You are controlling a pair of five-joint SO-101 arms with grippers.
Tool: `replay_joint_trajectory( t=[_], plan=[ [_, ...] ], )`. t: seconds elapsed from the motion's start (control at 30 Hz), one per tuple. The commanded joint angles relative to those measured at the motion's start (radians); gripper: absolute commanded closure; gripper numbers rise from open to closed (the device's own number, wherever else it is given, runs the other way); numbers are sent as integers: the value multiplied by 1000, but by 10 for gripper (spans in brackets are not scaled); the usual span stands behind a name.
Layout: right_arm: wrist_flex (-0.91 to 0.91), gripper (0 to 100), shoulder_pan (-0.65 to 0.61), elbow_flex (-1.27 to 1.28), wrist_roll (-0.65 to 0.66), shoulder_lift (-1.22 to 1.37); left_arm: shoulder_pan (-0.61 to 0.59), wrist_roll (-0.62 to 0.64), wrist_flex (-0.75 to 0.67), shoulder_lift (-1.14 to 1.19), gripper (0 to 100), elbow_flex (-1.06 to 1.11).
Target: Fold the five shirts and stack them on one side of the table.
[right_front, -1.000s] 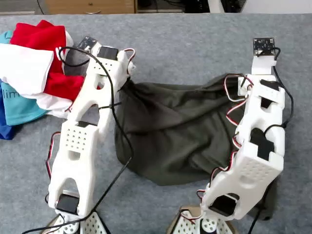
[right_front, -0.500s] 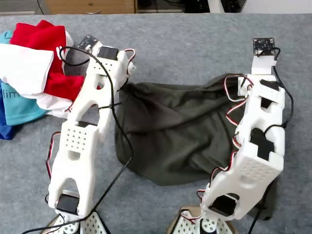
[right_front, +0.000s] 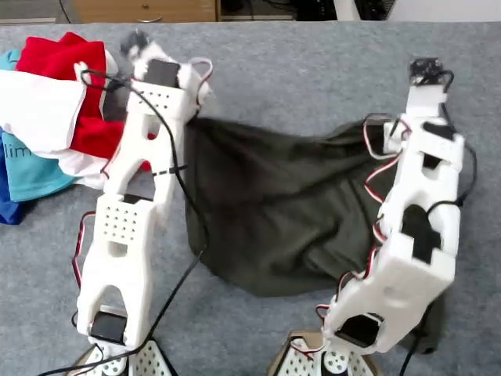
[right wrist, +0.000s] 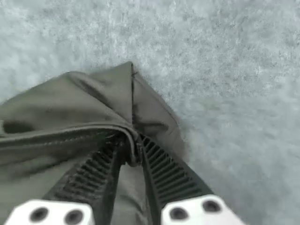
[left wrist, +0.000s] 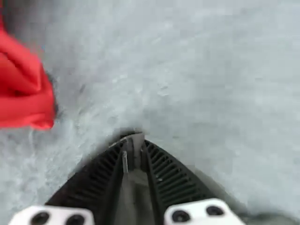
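A dark olive shirt point(right_front: 282, 207) lies spread over the middle of the grey table. My left gripper point(left wrist: 132, 139) is shut on its far left corner point(right_front: 193, 124), with only a thin strip of cloth visible between the jaws. My right gripper point(right wrist: 135, 143) is shut on a folded edge of the olive shirt point(right wrist: 93, 98) at its far right corner point(right_front: 374, 129). Both corners are held toward the far side, and the cloth is drawn between them. A red shirt point(right_front: 66, 66) is in the pile at the far left, and the red shirt point(left wrist: 21, 93) lies close beside my left gripper.
The pile at the far left also holds a white shirt point(right_front: 39, 113), a teal shirt point(right_front: 31, 168) and a blue one point(right_front: 6, 204). Bare grey table point(right_front: 313, 70) stretches beyond the olive shirt. A wooden cabinet point(right_front: 149, 9) stands behind the table.
My left arm has moved toward the far edge, dragging the shirt's left corner with it. The right arm has shifted slightly the same way. The shirt's far edge is now stretched out.
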Motion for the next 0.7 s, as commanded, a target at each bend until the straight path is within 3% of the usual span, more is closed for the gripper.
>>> replay_joint_trajectory(
  t=[0.0, 0.27, 0.47, 0.67],
  plan=[
    [137, 997, -7, -119, -55, -225, -12, -147, 98, -24, 982, -382],
    [376, 997, 13, -390, -12, -661, 9, -508, 149, -358, 982, -362],
    [374, 997, 102, -618, 51, -869, 2, -580, 150, -677, 982, -316],
    [322, 997, 180, -786, 95, -921, 8, -643, 150, -1012, 982, -192]
  ],
)
